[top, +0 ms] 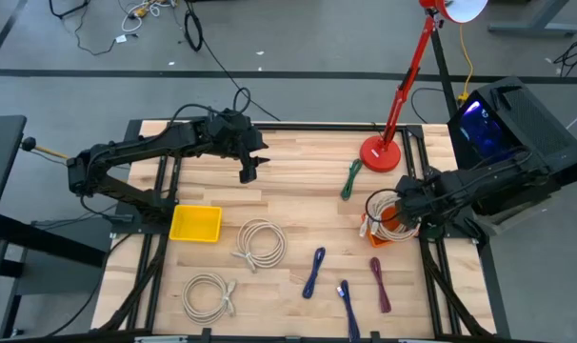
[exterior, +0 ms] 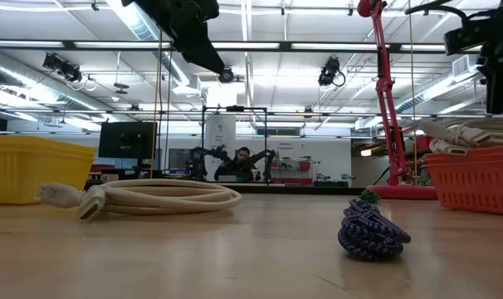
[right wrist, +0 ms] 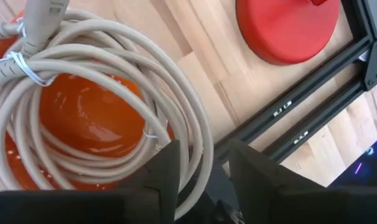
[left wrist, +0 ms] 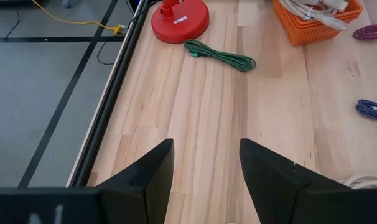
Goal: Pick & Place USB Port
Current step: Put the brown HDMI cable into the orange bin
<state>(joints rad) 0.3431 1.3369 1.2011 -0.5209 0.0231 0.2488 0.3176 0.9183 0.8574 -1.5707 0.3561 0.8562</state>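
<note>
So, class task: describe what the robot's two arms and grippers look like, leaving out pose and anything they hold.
Both arms are black or very dark and jointed, built from slim tubular links with bulkier blocks at the joints. The left gripper and right gripper each end in two flat, dark, wedge-shaped fingers. Black cabling runs along the left arm. No readable markings show.

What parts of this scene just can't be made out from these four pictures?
- Orange basket: high view, its inside is covered by the beige cable coil and the right claw.
- Same coil: right wrist view, cut off by the picture's edges; whether it has settled fully into the basket is unclear.
- Yellow bin: low view, its wall hides the contents.
- Cable plugs: high view, too small to tell their types.
</note>
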